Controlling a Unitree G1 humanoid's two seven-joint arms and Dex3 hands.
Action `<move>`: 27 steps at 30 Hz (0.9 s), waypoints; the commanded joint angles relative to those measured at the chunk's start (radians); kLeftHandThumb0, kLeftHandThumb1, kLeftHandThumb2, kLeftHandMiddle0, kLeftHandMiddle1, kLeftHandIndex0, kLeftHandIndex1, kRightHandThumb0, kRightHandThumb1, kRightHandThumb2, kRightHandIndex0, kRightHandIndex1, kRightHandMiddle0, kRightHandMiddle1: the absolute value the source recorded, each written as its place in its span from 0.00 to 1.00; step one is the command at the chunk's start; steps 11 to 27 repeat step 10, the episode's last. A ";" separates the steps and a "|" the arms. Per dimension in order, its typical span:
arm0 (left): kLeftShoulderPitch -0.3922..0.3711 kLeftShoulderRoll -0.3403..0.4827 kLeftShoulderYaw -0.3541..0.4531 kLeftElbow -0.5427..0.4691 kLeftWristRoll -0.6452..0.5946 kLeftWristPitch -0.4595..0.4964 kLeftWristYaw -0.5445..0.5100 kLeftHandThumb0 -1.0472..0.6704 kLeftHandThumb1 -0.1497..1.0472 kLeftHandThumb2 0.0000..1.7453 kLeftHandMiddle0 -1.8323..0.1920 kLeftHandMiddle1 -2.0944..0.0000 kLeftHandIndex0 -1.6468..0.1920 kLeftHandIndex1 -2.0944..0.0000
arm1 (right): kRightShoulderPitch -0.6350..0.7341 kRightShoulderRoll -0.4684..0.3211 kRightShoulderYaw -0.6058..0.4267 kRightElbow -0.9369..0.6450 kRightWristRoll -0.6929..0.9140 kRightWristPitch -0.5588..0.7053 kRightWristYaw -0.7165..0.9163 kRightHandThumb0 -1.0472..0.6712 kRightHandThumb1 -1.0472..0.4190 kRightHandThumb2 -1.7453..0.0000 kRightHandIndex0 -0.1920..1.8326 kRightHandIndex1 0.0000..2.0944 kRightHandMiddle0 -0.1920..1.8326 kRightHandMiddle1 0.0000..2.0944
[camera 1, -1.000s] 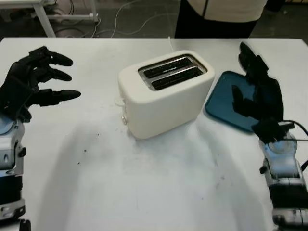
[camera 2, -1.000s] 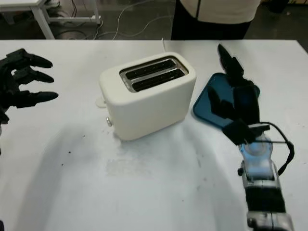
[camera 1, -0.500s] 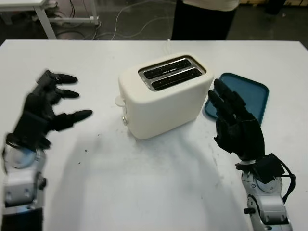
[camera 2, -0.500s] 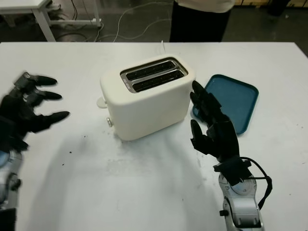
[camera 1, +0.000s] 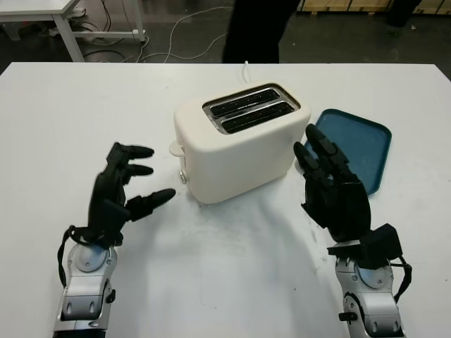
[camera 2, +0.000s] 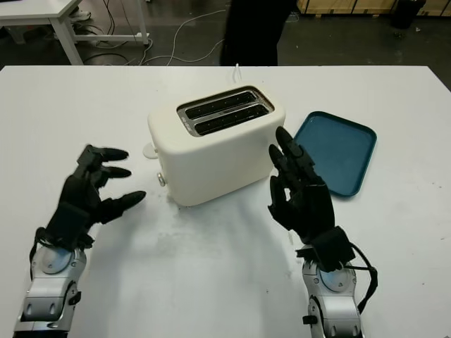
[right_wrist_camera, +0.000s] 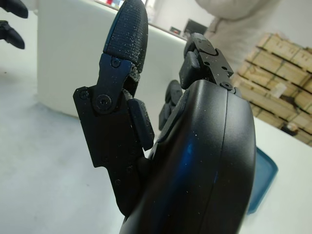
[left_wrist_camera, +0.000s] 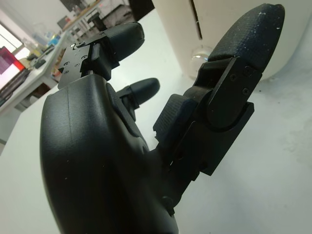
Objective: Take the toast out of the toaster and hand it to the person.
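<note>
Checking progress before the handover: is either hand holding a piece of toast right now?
No. The left hand and right hand are both open, one on each side of the toaster, and hold nothing.

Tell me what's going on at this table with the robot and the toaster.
The robot has both hands up on either side of the toaster, touching nothing. The left hand is open to the toaster's left, and the right hand is open at its right end, beside the tray. No toast pokes out of the slots. A person stands behind the table.
</note>
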State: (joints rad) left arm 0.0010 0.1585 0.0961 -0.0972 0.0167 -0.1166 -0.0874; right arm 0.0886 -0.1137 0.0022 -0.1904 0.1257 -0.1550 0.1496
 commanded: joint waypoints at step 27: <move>0.009 0.010 0.006 -0.031 -0.005 -0.005 -0.008 0.00 0.72 0.00 0.86 0.30 0.85 0.36 | -0.010 0.010 -0.026 -0.003 -0.094 0.070 -0.096 0.18 0.09 0.61 0.16 0.03 0.18 0.00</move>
